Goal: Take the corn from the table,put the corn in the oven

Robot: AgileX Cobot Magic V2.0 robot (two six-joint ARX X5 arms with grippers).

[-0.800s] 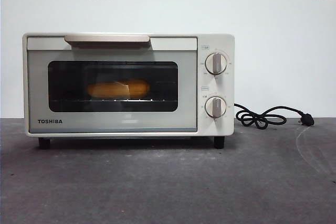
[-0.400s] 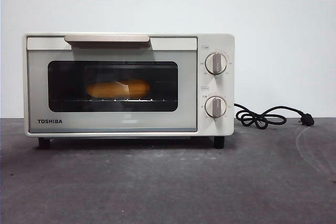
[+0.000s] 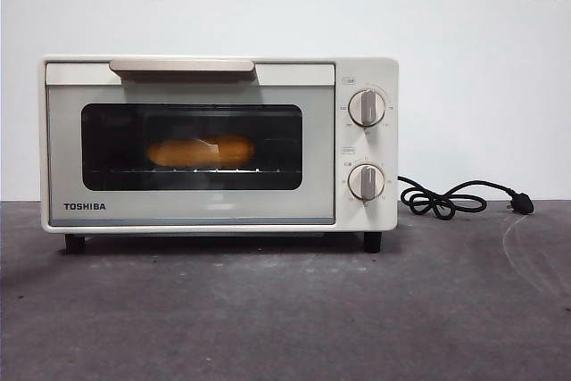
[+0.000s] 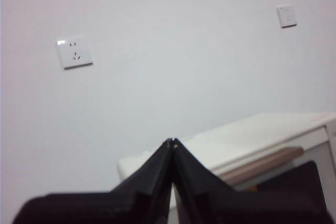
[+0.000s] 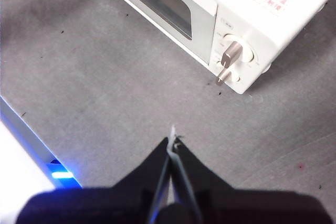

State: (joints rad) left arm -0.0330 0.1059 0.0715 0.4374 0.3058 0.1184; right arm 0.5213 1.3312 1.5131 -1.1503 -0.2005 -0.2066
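We are looking across the table (image 3: 285, 310), its dark grey surface stretching under everything and showing pale scuffs toward one side. Standing on it is the oven (image 3: 219, 144), cream-white, with its glass door sitting shut and the beige bar handle (image 3: 182, 66) running along the top of the door. Behind the dark glass we are seeing the corn (image 3: 201, 151), lying on its side on the wire rack inside the oven, roughly in the middle of the window. Two round knobs (image 3: 367, 108) are stacked on the control panel beside the door, and the black power cord (image 3: 446, 201) is lying coiled on the table just beside the oven, its plug resting apart from the wall. The left gripper (image 4: 172, 142) is hanging in front of the oven, pointing toward the wall, its jaws pressed together on nothing. The right gripper (image 5: 172, 141) is hovering high over bare table in front of the oven's knob end, jaws likewise closed and empty.
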